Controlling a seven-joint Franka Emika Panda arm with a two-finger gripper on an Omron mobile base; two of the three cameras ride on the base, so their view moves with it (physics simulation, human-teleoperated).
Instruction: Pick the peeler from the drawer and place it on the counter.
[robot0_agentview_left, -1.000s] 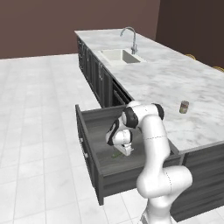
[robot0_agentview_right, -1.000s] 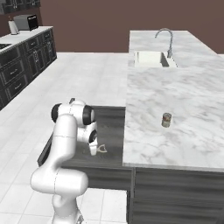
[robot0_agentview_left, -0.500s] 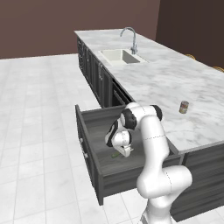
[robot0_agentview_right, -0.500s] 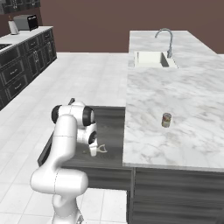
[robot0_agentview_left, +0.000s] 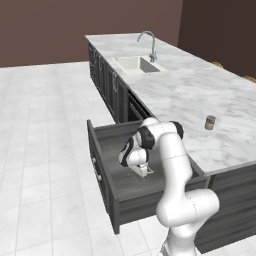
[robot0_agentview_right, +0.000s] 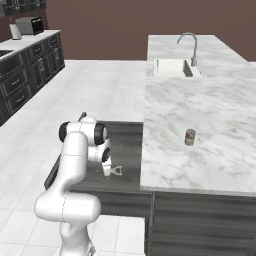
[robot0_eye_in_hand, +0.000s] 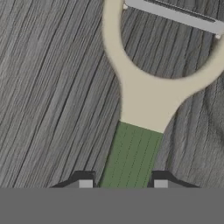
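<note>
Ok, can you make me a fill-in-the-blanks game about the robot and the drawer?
1. The peeler lies on the floor of the open ____.
2. The peeler's handle is ____ in colour.
3. The pincer has one fingertip on each side of the peeler's ____.
4. The small jar stands on the ____.

Missing words: drawer; green; handle; counter

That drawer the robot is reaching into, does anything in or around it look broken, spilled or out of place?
Nothing stands out. The drawer is pulled open and undamaged, and the peeler lies flat on its floor.
</note>
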